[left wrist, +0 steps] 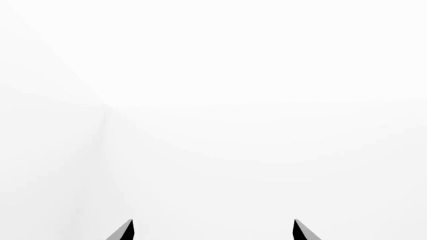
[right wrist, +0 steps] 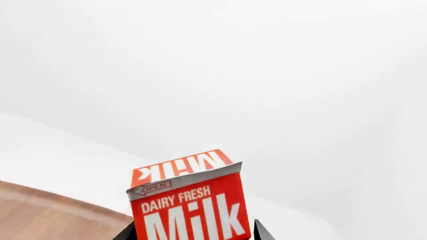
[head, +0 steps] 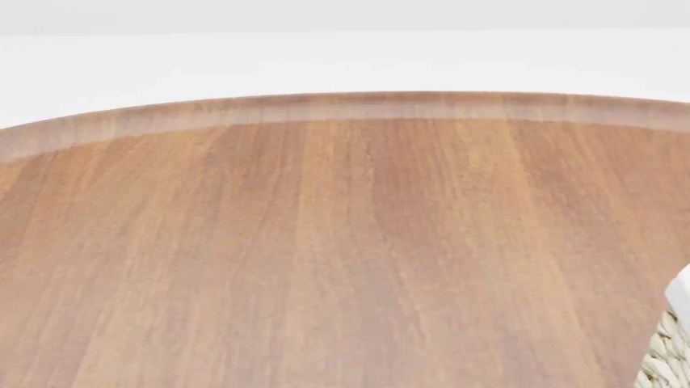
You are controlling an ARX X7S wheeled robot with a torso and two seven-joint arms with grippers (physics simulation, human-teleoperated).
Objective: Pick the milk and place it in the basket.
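Right end effector (right wrist: 193, 236) clamped on milk carton (right wrist: 190, 200), lower centre of right wrist frame, long axis upright. Left end effector (left wrist: 213, 231) spread, empty. Basket (head: 671, 349) at lower right corner of head frame, on tabletop (head: 323, 242); right arm nearer, judged.

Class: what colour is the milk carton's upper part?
Red with white lettering on the milk carton; right wrist view shows it best.

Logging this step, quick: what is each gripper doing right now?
Left gripper: open, fingertips apart, nothing between them.
Right gripper: shut on the milk, a fingertip at each side of the carton.
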